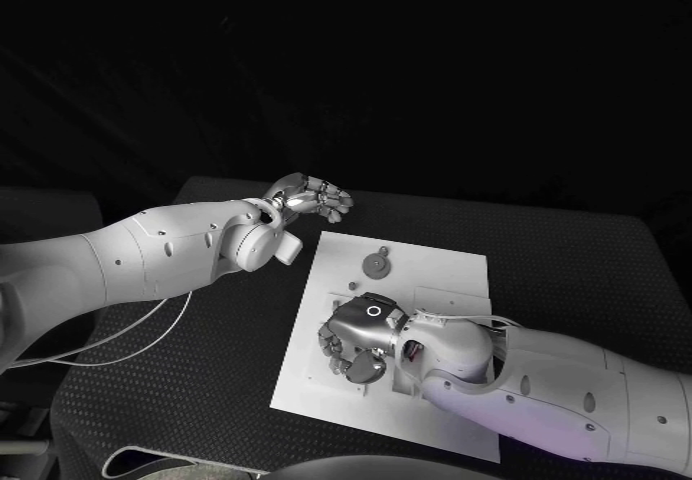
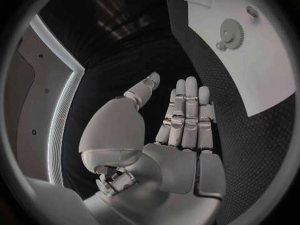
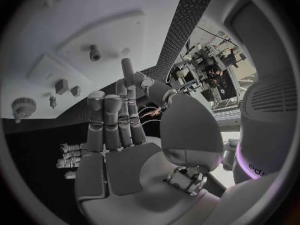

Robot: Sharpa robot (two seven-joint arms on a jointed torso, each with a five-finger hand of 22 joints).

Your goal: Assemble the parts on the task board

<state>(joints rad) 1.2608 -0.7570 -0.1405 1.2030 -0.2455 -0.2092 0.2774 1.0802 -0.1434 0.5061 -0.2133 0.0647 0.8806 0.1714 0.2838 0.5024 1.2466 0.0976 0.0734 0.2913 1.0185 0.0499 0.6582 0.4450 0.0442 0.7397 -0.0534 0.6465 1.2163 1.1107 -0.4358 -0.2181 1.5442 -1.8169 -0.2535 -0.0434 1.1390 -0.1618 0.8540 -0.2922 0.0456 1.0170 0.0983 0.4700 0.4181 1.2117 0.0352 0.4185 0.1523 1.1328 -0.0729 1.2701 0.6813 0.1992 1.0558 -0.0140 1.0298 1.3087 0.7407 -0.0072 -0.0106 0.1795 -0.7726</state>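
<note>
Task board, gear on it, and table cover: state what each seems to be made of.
Task board: looks like a rigid white sheet, matte plastic or painted metal; flat, even, no glare. Gear: grey, dull, with fine moulded-looking teeth in the left wrist view, so probably plastic, though metal cannot be ruled out. Table cover: black with a regular dotted weave, seemingly a textured rubber or fabric mat.
</note>
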